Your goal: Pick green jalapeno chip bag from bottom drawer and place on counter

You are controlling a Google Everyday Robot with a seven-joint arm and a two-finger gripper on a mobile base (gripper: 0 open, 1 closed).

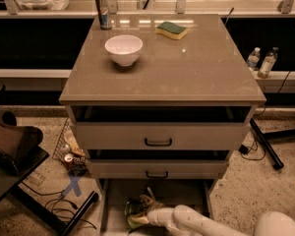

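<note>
Foil-skinned and crumpled, the green jalapeno chip bag (pixel 132 214) in the bottom drawer (pixel 187 194) looked light and slippery, best pinched by an edge; whether the gripper (pixel 149 213) against it held anything could not be told.

The broad, smooth grey-beige counter (pixel 187 77) carries a round white bowl (pixel 123 49) towards its left rear. A flat green-and-yellow sponge (pixel 171 30) lies near the back edge to the right of the bowl, and an upright slim metal drink can (pixel 103 11) stands at the back left corner, all three well apart. Below, the flat floor of the pulled-out bottom drawer (pixel 187 193) holds the crumpled green jalapeno chip bag (pixel 133 214) on its left side, with the white arm's gripper (pixel 148 215) low in that drawer, right at the bag.
</note>
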